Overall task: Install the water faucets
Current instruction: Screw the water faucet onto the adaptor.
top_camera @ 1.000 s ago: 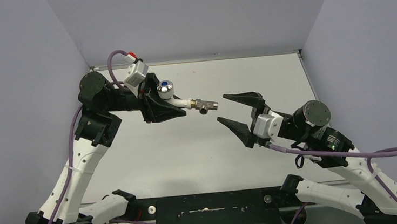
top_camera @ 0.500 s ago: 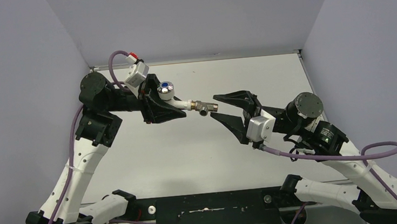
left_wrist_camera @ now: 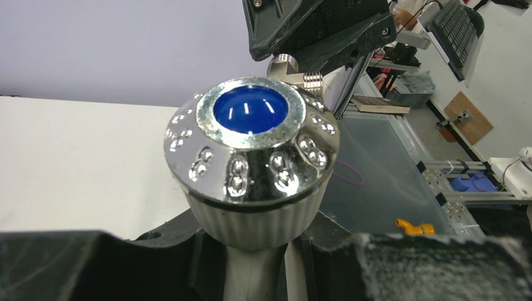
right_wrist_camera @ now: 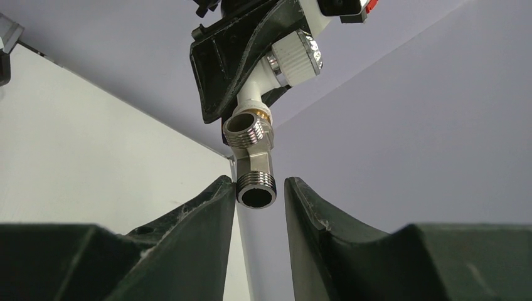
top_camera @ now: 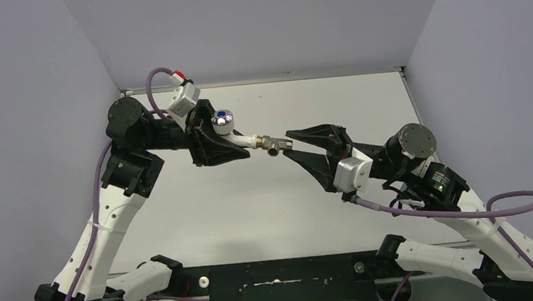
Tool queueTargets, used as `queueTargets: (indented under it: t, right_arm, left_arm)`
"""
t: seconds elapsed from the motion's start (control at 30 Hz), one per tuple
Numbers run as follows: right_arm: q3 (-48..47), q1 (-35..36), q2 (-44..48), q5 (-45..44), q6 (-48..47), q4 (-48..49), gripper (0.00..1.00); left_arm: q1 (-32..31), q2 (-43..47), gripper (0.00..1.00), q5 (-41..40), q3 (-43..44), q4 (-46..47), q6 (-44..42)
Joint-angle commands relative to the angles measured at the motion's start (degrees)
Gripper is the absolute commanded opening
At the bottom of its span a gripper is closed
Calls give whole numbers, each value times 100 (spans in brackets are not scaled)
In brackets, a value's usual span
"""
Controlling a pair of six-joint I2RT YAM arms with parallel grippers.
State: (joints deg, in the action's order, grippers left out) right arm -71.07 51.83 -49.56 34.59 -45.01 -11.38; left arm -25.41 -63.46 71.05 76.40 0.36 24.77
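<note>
My left gripper (top_camera: 237, 143) is shut on the white stem of the water faucet and holds it above the table. The faucet's chrome knob with a blue dot (top_camera: 222, 118) faces up and fills the left wrist view (left_wrist_camera: 251, 147). A grey-brass threaded fitting (top_camera: 272, 143) sits on the faucet's end and points right. My right gripper (top_camera: 286, 144) is open, its jaws on either side of the fitting's threaded end (right_wrist_camera: 255, 188). In the right wrist view one finger (right_wrist_camera: 213, 213) is at the thread and the other (right_wrist_camera: 307, 213) stands a small gap off.
The white table (top_camera: 269, 208) is enclosed by grey walls (top_camera: 259, 20) at the back and both sides. A black rail (top_camera: 281, 273) runs along the near edge between the arm bases.
My right gripper has moved left to the fitting, and its jaws have narrowed around the threaded end. The left arm with the faucet has stayed still.
</note>
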Motion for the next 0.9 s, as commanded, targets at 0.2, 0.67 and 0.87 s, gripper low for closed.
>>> queueTargets:
  t: [0.2, 0.67, 0.87]
  right_arm:
    - [-201, 29, 12, 35, 1, 220, 28]
    - [-12, 29, -25, -369, 1527, 670, 0]
    - [122, 29, 5, -846, 2892, 924, 0]
  left_arm:
    - [23, 18, 0, 109, 127, 481, 46]
    - [27, 62, 0, 76, 86, 500, -83]
    - [27, 36, 0, 0, 243, 271, -420]
